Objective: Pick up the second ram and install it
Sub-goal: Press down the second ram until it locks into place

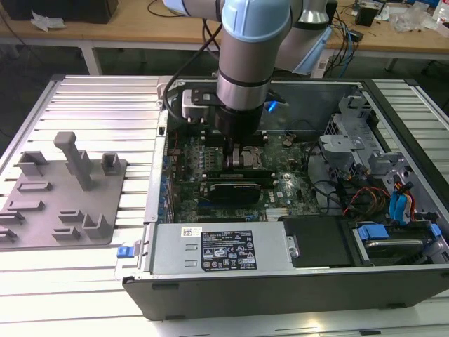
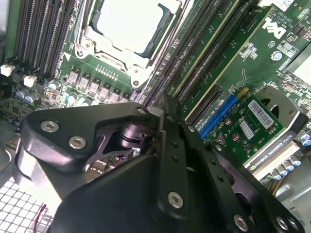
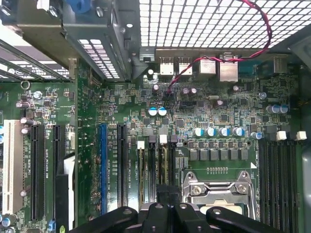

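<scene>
My gripper [image 1: 236,149] is lowered deep into the open computer case [image 1: 280,284], over the memory slots beside the processor socket [image 2: 127,23]. In the second wrist view the black fingers [image 2: 167,126] are pressed close together at a thin green stick, the second ram [image 2: 208,54]. It stands on edge along a slot and runs away from the fingertips. In the first wrist view the gripper [image 3: 162,200] sits right over the slots with white clips [image 3: 163,139], next to the socket [image 3: 218,191].
A grey plastic fixture [image 1: 66,189] with an upright post lies on the ribbed table at the exterior view's left. Inside the case are a black expansion card [image 1: 238,188], a labelled power supply [image 1: 217,247], drive bays and cables [image 1: 379,189]. The case walls ring the board closely.
</scene>
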Action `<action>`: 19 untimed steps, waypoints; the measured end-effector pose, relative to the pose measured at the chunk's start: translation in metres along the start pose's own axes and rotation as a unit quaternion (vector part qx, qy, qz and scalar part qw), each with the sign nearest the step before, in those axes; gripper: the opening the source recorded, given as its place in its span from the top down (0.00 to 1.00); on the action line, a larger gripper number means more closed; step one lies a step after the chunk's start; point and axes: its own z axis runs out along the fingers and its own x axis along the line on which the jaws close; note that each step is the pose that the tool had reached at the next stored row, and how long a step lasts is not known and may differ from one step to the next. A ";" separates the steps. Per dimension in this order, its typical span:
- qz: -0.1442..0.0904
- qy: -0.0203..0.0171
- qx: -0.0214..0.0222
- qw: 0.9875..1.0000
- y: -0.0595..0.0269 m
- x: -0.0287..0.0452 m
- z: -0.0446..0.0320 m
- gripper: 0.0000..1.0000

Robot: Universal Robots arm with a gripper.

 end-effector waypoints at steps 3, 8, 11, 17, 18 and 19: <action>0.000 0.000 0.000 1.000 0.0000 -0.0001 0.0002 0.92; 0.000 0.000 0.000 1.000 0.0000 0.0000 0.0015 0.92; 0.000 0.000 0.000 1.000 -0.0001 0.0000 0.0014 0.92; 0.000 0.000 0.000 1.000 0.0008 -0.0008 -0.0175 0.92; 0.000 0.000 0.000 1.000 0.0009 -0.0009 -0.0207 0.92; 0.000 0.000 0.000 1.000 0.0011 -0.0010 -0.0236 0.92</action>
